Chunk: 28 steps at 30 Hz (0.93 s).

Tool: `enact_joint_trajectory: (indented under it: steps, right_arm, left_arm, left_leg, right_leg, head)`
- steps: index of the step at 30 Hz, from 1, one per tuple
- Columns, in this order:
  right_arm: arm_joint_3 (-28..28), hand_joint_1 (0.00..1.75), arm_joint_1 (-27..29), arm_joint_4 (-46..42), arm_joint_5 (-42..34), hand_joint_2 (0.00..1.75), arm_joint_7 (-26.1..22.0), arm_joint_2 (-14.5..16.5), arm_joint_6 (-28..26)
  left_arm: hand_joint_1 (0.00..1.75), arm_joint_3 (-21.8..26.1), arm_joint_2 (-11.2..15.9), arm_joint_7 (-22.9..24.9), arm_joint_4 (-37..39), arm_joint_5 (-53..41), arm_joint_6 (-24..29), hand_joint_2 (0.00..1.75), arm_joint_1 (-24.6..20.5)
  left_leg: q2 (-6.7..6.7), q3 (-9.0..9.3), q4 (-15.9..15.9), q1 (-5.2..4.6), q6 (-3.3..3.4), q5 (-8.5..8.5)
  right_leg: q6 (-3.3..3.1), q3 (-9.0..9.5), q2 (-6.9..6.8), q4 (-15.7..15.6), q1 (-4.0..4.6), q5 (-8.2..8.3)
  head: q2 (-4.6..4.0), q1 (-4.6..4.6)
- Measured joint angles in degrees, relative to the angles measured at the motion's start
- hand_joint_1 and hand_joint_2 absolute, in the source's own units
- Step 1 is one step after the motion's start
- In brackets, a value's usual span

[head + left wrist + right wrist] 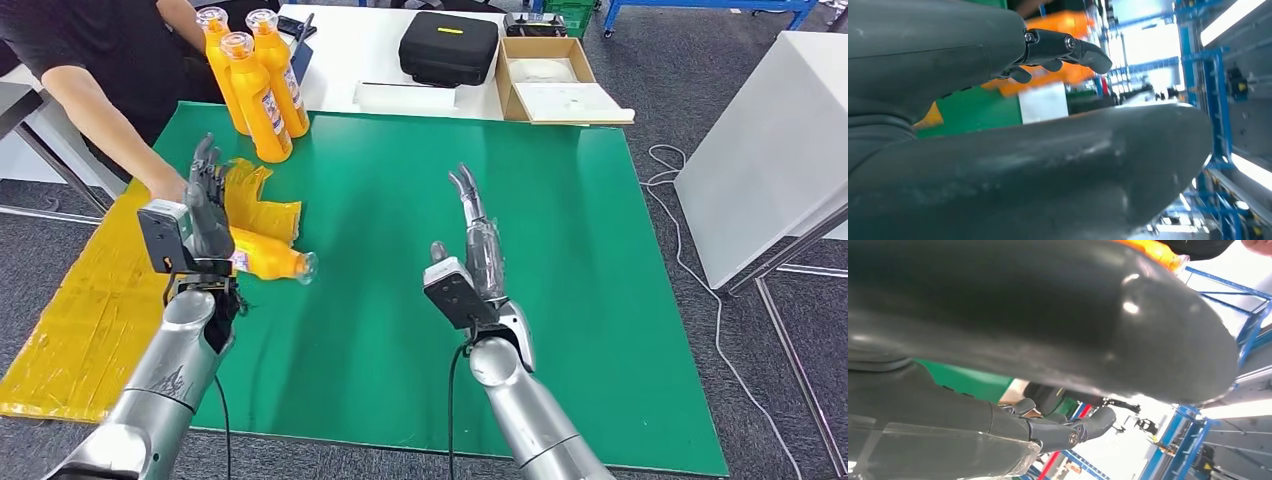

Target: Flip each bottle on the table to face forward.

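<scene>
right hand (1058, 432) with thick grey thumb (1088, 325) and dark fingers (1095, 422) spread holding nothing, green table mat (968, 382) beyond the palm, orange bottle (1153, 251) past the thumb, blue racking (1168, 450) behind

Both silver arms raised from below, forearms angled forward. Left hand (205, 185) held up with fingers (1068, 47) extended and apart, gripping nothing. Right hand (478, 235) likewise stretched forward, fingers (1083, 426) straight and loosely spread, empty.

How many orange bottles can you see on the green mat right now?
4: three upright bottles clustered at the mat's far-left corner, and a lying bottle beside the left hand. The arm may hide others.
</scene>
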Motion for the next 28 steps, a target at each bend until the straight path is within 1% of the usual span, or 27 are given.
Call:
enact_joint_trajectory:
  steps: [6, 15, 20, 28]
  right_arm:
    - [0.0, 0.00, -1.0, 3.9, -1.2, 0.00, -1.3, 2.8, -2.5]
    - [-0.9, 0.00, -2.8, 6.3, -4.2, 0.00, -3.6, 4.3, -6.4]
    - [-1.4, 0.00, -2.7, 6.4, -5.0, 0.00, -3.8, 4.4, -7.0]
    - [-1.4, 0.00, -2.7, 6.4, -5.1, 0.00, -3.1, 4.3, -7.2]
  left_arm:
    - [0.00, -2.2, -2.9, -0.6, 4.6, 1.7, -0.4, 0.00, -3.3]
    - [0.00, -4.6, -7.2, 1.0, 8.9, 0.5, 0.1, 0.00, -5.5]
    - [0.00, -5.7, -8.2, 1.2, 9.2, -0.7, -0.2, 0.00, -5.5]
    - [0.00, -6.6, -8.6, 1.7, 9.2, -2.0, -2.7, 0.00, -5.3]
  left_leg:
    - [0.02, 0.00, 0.0, 0.00, 0.00, 0.00]
    - [0.01, -0.02, 0.0, -0.01, 0.01, 0.00]
    - [0.02, -0.03, 0.0, -0.01, 0.01, 0.00]
    - [0.02, -0.03, 0.0, 0.00, 0.01, 0.00]
  right_leg:
    - [0.00, 0.00, 0.01, 0.0, 0.00, 0.00]
    - [0.00, 0.01, 0.01, 0.0, -0.02, 0.00]
    - [0.00, 0.01, 0.01, 0.0, -0.04, 0.00]
    - [0.00, 0.01, 0.01, 0.0, -0.03, 0.00]
  head:
    - [0.00, 0.00]
    - [0.00, 0.00]
    - [0.00, -0.01]
    - [0.00, -0.01]
